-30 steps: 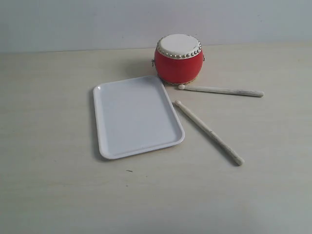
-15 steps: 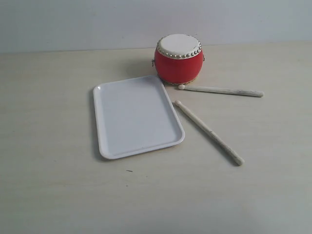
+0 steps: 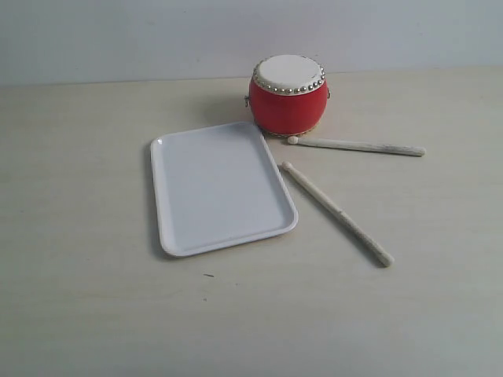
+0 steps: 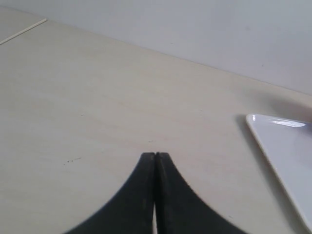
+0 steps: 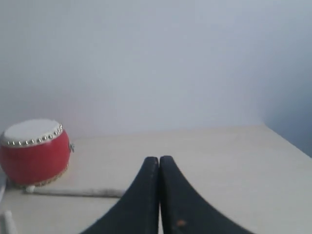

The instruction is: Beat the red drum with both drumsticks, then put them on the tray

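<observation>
The left gripper [image 4: 155, 156] and right gripper [image 5: 159, 160] are both closed on nothing over the table [image 3: 94, 314], where the red drum [image 3: 288, 96] stands near the back edge, the white tray [image 3: 220, 187] lies just before it, and both drumsticks [image 3: 357, 145] lie on the table beside the tray.

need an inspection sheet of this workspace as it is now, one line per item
surface: pale wood-grain table, one dark speck near the tray
job's things: red drum upright at the back; tray empty; far drumstick with its tip by the drum's base; near drumstick diagonal, right of the tray; both lying on the table
clutter: nothing seen
tools: left tool shut, empty; right tool shut, empty
cables: nothing seen
surroundings: plain pale wall behind
</observation>
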